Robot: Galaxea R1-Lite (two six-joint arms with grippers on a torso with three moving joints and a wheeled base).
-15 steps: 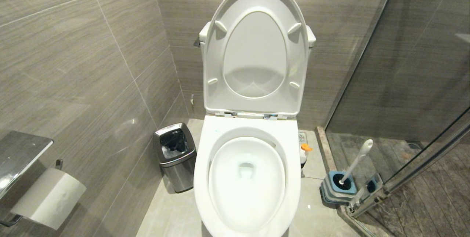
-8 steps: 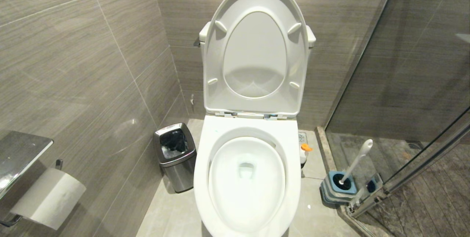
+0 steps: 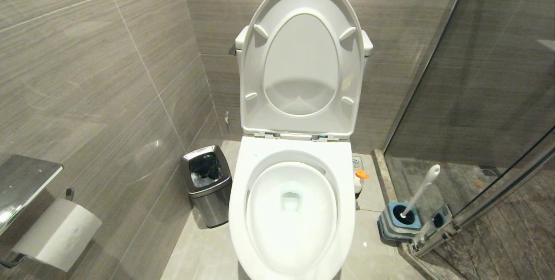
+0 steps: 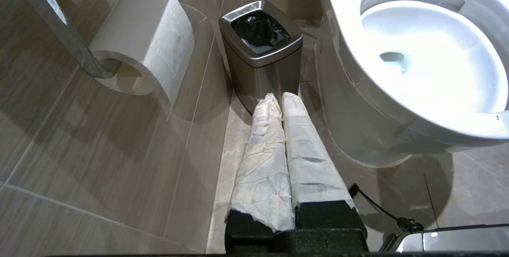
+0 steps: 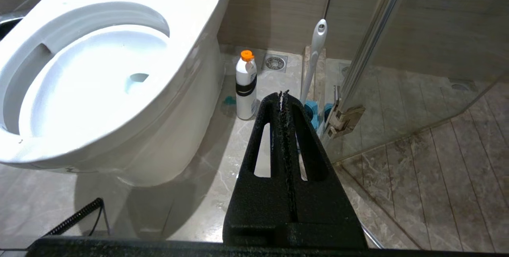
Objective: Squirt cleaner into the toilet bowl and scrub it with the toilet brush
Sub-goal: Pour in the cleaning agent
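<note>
Risk first, as I read it: my left gripper (image 4: 277,97), its wrapped fingers pressed together and holding nothing, hangs low with the bin (image 4: 260,52) just ahead; swinging toward the bowl (image 3: 243,171) could clip either. Bowl sits between my two grippers, seat up, water faintly tinted. My right gripper (image 5: 283,94) is also closed tight and empty; ahead stand an orange-capped bottle (image 5: 245,86), possibly cleaner, and the brush (image 5: 314,56) in its holder (image 3: 401,221), near the glass door (image 5: 401,66).
</note>
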